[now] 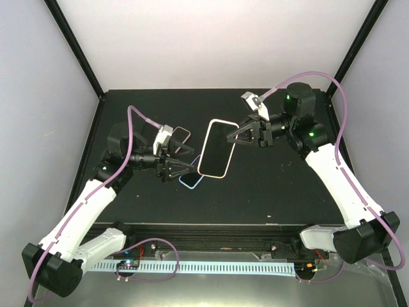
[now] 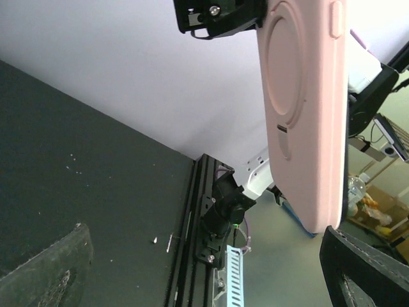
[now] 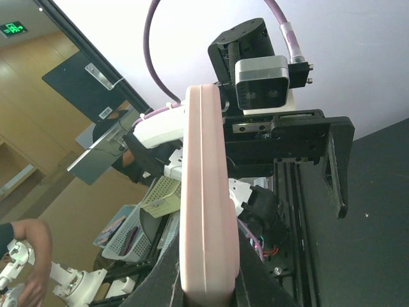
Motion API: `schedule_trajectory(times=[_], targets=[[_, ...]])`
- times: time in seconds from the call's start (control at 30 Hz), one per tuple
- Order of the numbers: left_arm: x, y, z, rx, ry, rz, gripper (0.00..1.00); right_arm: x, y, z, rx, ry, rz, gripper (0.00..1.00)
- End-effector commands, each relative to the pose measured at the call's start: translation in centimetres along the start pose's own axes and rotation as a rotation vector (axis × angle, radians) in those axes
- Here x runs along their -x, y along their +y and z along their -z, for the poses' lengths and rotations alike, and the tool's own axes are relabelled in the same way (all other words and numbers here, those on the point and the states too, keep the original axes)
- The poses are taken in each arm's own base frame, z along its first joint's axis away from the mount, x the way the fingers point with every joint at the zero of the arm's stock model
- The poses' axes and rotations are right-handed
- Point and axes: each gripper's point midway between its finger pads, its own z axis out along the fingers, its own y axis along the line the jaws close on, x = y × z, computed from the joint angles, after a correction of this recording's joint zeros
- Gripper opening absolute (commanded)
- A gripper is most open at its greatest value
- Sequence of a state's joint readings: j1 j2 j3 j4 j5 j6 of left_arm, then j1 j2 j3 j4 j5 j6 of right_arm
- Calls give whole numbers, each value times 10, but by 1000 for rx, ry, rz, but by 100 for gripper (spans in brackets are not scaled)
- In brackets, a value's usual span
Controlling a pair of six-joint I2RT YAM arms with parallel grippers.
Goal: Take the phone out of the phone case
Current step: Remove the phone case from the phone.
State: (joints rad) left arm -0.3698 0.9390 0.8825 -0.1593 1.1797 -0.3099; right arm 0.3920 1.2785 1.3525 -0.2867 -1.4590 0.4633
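Top view: the right tool [image 1: 238, 134] is clamped on the upper right edge of the pink phone case [image 1: 213, 175], apparently holding it clear of the dark worktop [image 1: 275, 185]. The phone [image 1: 217, 146] sits in it, screen up, with its long axis running roughly away from the arm bases. The left tool [image 1: 187, 169] waits just beside the case's lower left edge, spread apart and gripping nothing. It is the free arm, nearer that end.

Left wrist view: the case's back, with its ring marking, hangs right of centre, above the wide-set fingers [image 2: 45, 268].

Right wrist view: the case stands edge-on, pinched at the bottom.
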Motion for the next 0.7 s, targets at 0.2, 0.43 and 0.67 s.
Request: schedule_trajectory(times=[0.2, 0.43, 0.67], targets=[[15, -9, -6, -15, -12, -24, 99, 7, -3, 0, -21, -16, 16, 1], [15, -16, -9, -53, -6, -32, 99, 7, -5, 0, -23, -17, 17, 1], [15, 3, -11, 32, -11, -6, 99, 5, 1, -1, -2, -7, 31, 1]])
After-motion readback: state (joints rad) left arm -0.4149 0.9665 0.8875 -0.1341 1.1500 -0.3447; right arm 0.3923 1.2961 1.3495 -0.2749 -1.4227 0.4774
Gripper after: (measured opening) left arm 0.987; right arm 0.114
